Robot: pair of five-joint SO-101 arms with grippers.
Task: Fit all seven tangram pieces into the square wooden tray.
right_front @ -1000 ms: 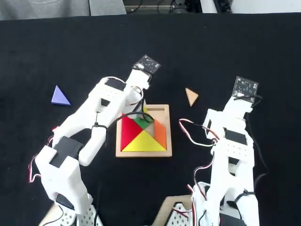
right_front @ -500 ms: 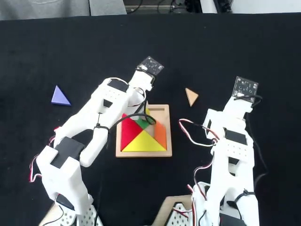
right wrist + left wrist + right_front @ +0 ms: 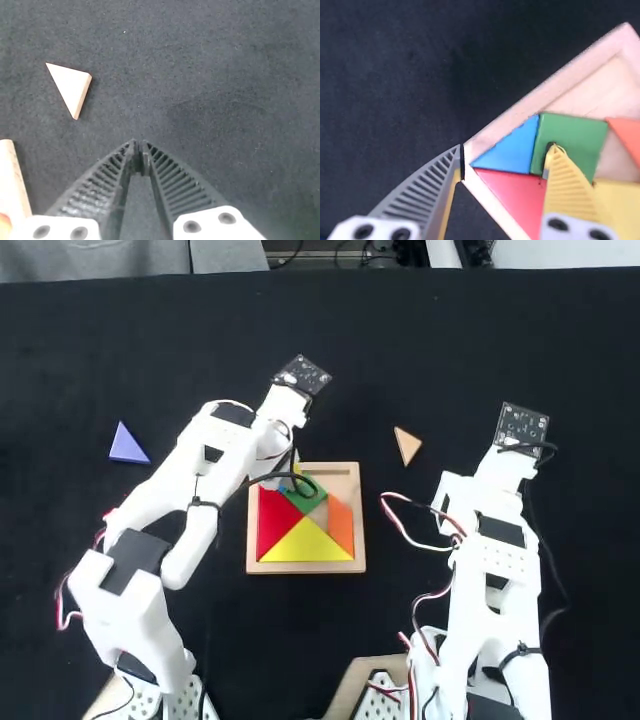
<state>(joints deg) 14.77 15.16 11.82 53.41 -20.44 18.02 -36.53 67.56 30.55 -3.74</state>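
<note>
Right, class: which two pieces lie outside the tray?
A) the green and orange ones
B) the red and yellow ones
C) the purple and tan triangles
C: the purple triangle and the tan triangle sit on the black cloth, well apart from the tray, while the red, yellow, green and orange pieces lie inside it.

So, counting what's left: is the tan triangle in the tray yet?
Out. The tan triangle lies on the black table, apart from the wooden tray.
</note>
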